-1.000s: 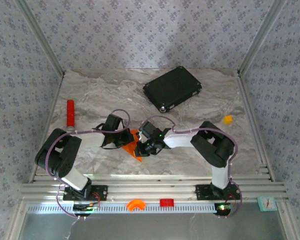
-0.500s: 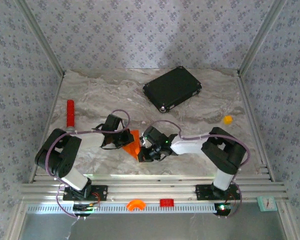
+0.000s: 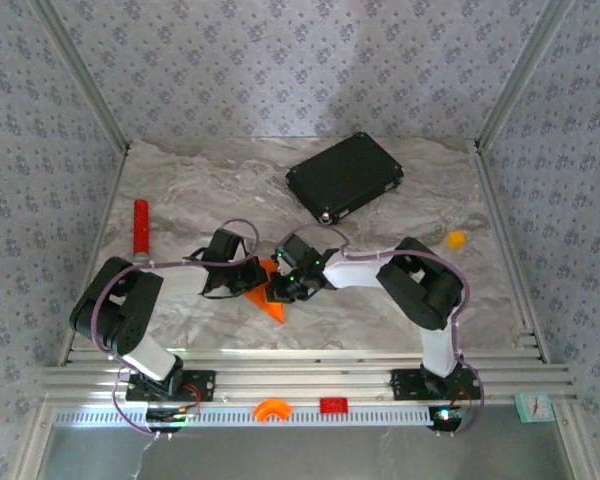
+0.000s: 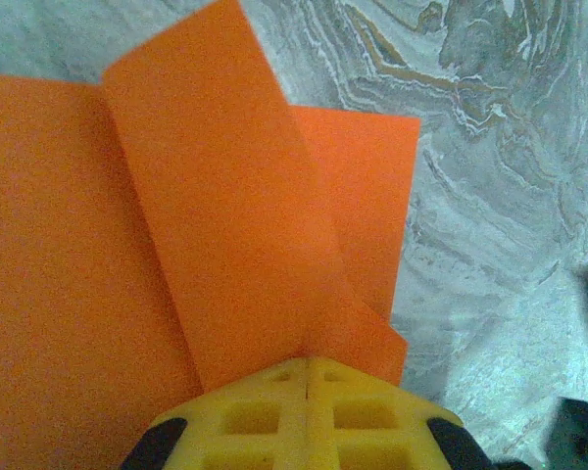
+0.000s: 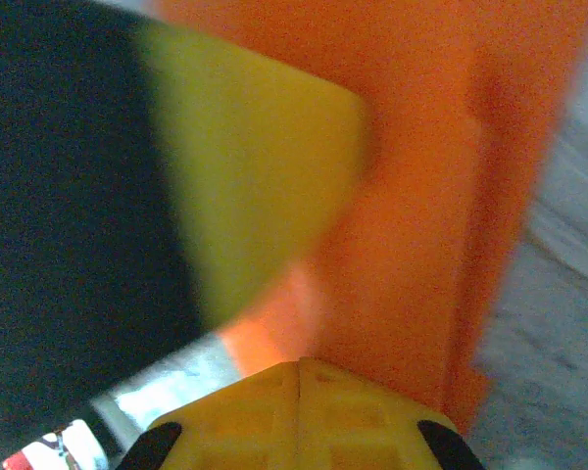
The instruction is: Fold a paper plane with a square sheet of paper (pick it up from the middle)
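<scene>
The square sheet of paper (image 3: 274,308) is bright orange and lies partly folded on the marble table between the two arms. Its near end forms a point. In the left wrist view a long flap of the paper (image 4: 225,196) overlaps flatter layers. My left gripper (image 4: 307,362) is shut, its yellow tips resting on the base of that flap. My right gripper (image 5: 300,364) is also shut, pressed onto the paper (image 5: 421,196), with the left gripper's blurred yellow finger close on its left. From above, the left gripper (image 3: 252,279) and right gripper (image 3: 279,289) nearly touch over the paper.
A black flat case (image 3: 344,177) lies at the back centre. A red cylinder (image 3: 140,226) lies near the left wall and a small orange-yellow lump (image 3: 456,239) towards the right edge. Small orange (image 3: 271,408) and red (image 3: 333,405) pieces sit on the front rail.
My right gripper slid towards the near edge beside the paper, then came back up and left onto it, close to the left gripper. The left gripper stayed put.
</scene>
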Available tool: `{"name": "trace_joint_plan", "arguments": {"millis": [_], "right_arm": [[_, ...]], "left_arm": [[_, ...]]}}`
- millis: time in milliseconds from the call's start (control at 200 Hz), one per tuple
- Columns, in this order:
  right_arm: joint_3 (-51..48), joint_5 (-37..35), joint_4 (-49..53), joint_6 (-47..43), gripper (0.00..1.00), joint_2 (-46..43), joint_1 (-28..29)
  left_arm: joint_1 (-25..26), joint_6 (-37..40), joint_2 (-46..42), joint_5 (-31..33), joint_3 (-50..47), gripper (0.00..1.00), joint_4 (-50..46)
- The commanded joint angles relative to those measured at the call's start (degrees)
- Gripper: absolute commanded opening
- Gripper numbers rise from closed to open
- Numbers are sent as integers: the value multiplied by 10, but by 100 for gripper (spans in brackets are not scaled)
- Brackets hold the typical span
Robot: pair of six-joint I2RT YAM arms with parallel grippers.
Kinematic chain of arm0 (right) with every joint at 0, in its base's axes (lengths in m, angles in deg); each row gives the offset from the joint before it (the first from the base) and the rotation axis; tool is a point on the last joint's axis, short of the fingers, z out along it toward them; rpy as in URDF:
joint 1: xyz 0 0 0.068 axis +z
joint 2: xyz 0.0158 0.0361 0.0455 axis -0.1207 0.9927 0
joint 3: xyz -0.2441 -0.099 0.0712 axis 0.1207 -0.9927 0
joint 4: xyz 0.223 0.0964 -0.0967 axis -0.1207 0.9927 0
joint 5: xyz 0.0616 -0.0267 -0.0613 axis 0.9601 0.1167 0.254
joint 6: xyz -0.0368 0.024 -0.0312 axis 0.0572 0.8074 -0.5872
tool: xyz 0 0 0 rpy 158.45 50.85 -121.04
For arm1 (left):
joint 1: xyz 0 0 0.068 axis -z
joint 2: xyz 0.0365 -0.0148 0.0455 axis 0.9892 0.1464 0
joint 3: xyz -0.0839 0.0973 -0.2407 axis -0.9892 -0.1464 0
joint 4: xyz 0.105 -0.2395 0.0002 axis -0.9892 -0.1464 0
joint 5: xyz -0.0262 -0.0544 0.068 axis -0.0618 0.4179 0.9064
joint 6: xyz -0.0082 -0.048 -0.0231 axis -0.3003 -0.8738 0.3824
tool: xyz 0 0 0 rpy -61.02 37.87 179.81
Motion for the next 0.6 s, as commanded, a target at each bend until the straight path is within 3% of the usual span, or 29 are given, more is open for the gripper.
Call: {"name": "trace_joint_plan", "arguments": {"millis": [0, 315, 595], "right_arm": [[-61, -2, 19, 17, 3, -5, 7], [-137, 25, -16, 31, 4, -66, 50], [-151, -7, -22, 37, 4, -174, 36]], "left_arm": [[-6, 3, 15, 38, -15, 0, -34], [-12, 1, 28, 36, -16, 0, -34], [-12, 2, 21, 29, -19, 0, -28]]}}
